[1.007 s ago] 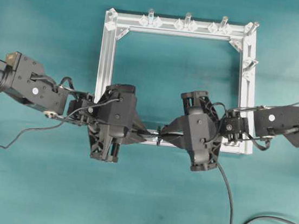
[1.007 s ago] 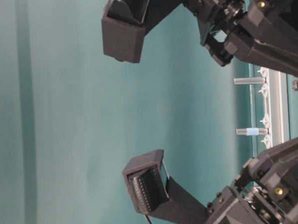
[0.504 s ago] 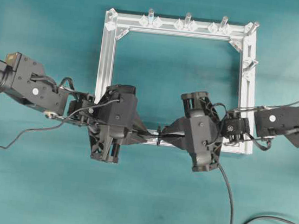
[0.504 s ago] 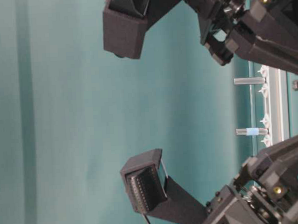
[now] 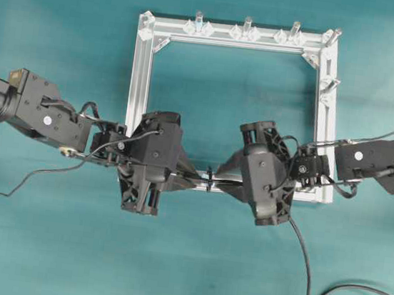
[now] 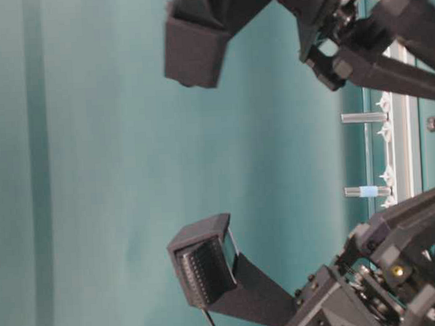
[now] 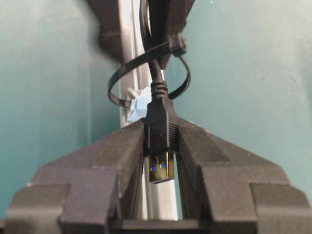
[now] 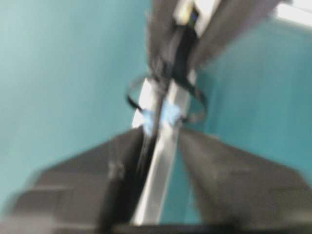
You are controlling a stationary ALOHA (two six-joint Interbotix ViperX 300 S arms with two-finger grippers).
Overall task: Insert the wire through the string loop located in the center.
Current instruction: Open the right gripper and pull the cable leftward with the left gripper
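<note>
In the left wrist view my left gripper point(image 7: 161, 142) is shut on the black plug of the wire point(image 7: 160, 105); its metallic tip points back between the fingers. The cable runs up from the plug through the string loop point(image 7: 113, 84), which hangs round the silver frame bar point(image 7: 127, 29). In the blurred right wrist view my right gripper point(image 8: 161, 135) has its jaws apart on either side of the bar point(image 8: 156, 180), with the wire point(image 8: 178, 53) beside one finger and the loop point(image 8: 196, 105) just beyond. In the overhead view the left gripper point(image 5: 192, 178) and right gripper point(image 5: 224, 182) face each other across the loop point(image 5: 209, 179).
The square aluminium frame point(image 5: 142, 76) lies on the teal table, with upright pegs point(image 5: 247, 25) along its far bar. The wire's slack point(image 5: 302, 272) trails from the right arm to the front right. A thin cable point(image 5: 20, 180) runs off left.
The right gripper has drawn back a little to the right, so the loop now shows in the gap. The left gripper has hardly moved and still holds the plug.
</note>
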